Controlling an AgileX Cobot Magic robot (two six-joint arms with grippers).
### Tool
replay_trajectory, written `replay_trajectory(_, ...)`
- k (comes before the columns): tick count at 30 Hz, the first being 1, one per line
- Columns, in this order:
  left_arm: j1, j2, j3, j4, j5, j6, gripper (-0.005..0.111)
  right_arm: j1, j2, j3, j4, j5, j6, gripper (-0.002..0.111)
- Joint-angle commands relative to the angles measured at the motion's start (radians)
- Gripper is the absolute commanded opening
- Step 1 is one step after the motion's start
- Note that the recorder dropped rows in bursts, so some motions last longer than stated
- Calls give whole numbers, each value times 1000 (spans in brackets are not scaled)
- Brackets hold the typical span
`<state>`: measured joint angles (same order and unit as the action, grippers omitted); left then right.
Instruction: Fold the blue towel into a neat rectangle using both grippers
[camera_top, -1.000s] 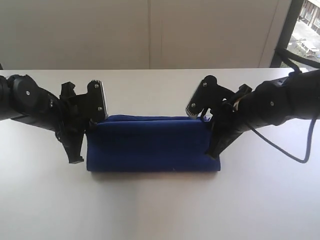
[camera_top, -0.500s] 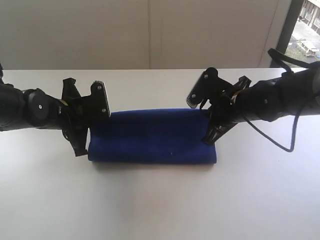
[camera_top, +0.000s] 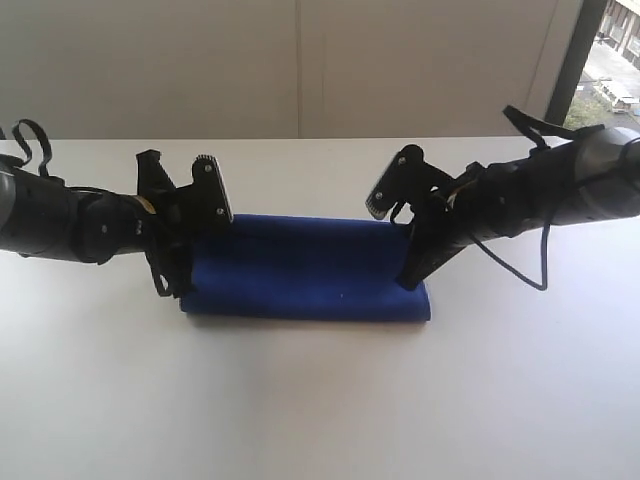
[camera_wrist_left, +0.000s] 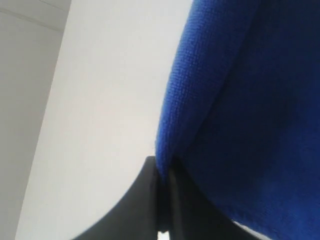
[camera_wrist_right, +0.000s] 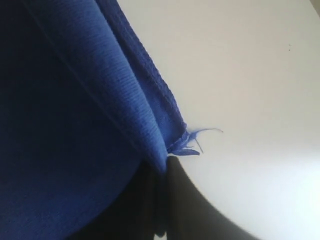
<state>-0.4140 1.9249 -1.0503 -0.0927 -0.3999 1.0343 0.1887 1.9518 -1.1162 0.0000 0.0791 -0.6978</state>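
The deep royal-blue microfibre towel (camera_top: 305, 275) lies on the white counter (camera_top: 320, 410) as a doubled band, roughly midway between the counter's near and far edges. Its long axis runs left to right. The black left end effector (camera_top: 170, 288) has its fingers pressed narrowly together on the cloth at the towel's left end. In the left wrist view the slim black fingers (camera_wrist_left: 150, 200) pinch a rolled edge of cloth. The black right end effector (camera_top: 411, 282) is clamped the same way on the right end, just beside the corner with the loose thread (camera_wrist_right: 200, 136).

From each end effector the towel runs inward towards the middle of the scene, so each arm is nearest its own end and neither need reach across. Any coming fold therefore looks likely to turn on both ends travelling together across the short axis, near to far or far to near. That would keep the hem straight.
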Motion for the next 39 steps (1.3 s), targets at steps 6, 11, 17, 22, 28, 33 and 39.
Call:
replay_trajectory(6, 4, 70, -10, -2, 1, -19, 0, -33, 78, -30, 0, -23, 30, 0)
replay_trajectory(11, 4, 78, -10, -2, 5, -40, 10, -33, 111, -30, 0, -68, 30, 0)
replay_trajectory(17, 4, 80, -10, -7, -21, -56, 57, -33, 134, -30, 0, -79, 30, 26)
replay_trajectory(22, 4, 80, -10, -12, -131, -74, 69, -33, 113, -30, 0, -89, 30, 49)
replay_trajectory(28, 4, 76, -10, -12, -179, -70, 69, -41, 80, -34, 0, -108, 30, 52)
replay_trajectory(33, 4, 76, -10, -12, -191, -70, 68, -79, 66, -56, 7, -95, 32, 52)
replay_trajectory(39, 4, 76, -10, -39, -268, -70, 68, -119, 66, -82, 7, -79, 51, 52)
